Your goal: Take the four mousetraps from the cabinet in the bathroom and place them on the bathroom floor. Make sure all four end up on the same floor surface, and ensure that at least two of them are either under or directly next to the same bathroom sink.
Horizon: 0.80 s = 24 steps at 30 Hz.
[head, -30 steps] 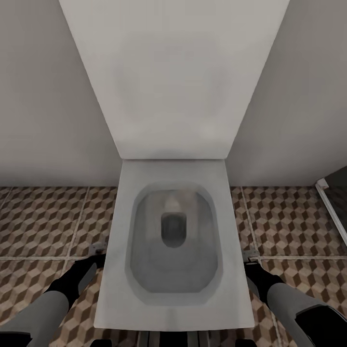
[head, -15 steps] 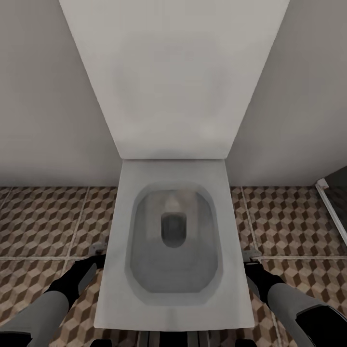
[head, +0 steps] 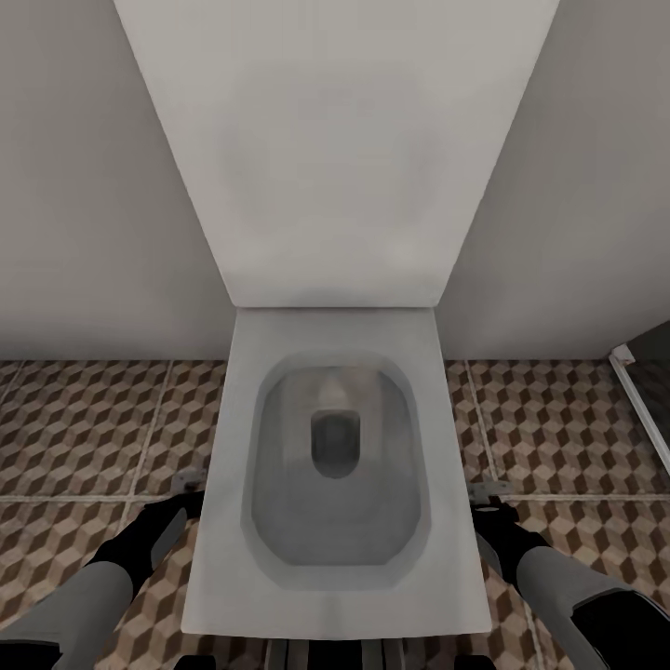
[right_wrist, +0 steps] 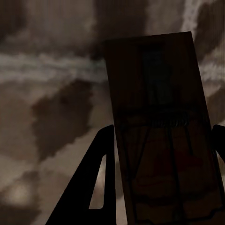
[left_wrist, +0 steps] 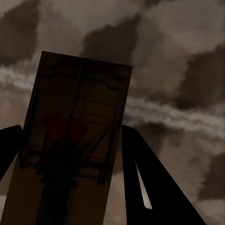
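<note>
I look down on a white toilet, with the patterned bathroom floor (head: pixel 84 419) on both sides of it. My left gripper (head: pixel 188 488) hangs low at the toilet's left side, just above the tiles. In the left wrist view this gripper (left_wrist: pixel 70 136) is shut on a dark brown mousetrap (left_wrist: pixel 79 108), its fingers (left_wrist: pixel 145 183) pressed to the trap's long edges. My right gripper (head: pixel 486 493) hangs low at the toilet's right side. The right wrist view shows it (right_wrist: pixel 164 131) shut on a second mousetrap (right_wrist: pixel 159 93) close over the tiles. The cabinet and the sink are out of view.
The white toilet (head: pixel 233 558) with its raised lid (head: pixel 335 140) stands between my arms, against a grey wall (head: pixel 74 186). A dark glass panel with a white frame (head: pixel 642 400) stands at the far right.
</note>
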Motion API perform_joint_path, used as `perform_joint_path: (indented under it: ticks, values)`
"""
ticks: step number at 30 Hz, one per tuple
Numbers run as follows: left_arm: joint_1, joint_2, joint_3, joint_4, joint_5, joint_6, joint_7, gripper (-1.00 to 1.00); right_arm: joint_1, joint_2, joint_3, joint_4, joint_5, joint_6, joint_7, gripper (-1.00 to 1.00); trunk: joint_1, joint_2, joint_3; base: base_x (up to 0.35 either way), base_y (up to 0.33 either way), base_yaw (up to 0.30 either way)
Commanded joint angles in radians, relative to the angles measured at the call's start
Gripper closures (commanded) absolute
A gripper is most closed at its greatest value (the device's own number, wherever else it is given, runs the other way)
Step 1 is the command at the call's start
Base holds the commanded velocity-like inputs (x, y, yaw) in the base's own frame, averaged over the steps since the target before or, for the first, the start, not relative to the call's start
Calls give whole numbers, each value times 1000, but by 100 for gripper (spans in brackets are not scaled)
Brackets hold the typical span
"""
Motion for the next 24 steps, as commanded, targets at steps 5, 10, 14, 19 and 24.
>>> perform_joint_path:
  ticks: [5,10,14,19,24]
  values:
    - [0,1,-9,-2,7,5,9,100,0,-1,9,-3,-11,6,-6,100,0,0,-1,0,0,0]
    - [0,1,-8,-1,7,7,10,100,0,-1,9,-2,-12,5,-6,100,0,0,-1,0,0,0]
    - [0,2,-7,10,8,10,11,100,0,0,9,-1,-13,5,-6,100,0,0,-1,0,0,0]
    - [0,4,-6,22,5,10,11,100,0,0,9,-1,-13,5,-6,100,0,0,-1,0,0,0]
    - [0,4,-6,17,3,8,10,100,0,0,9,-1,-13,5,-6,100,0,0,-1,0,0,0]
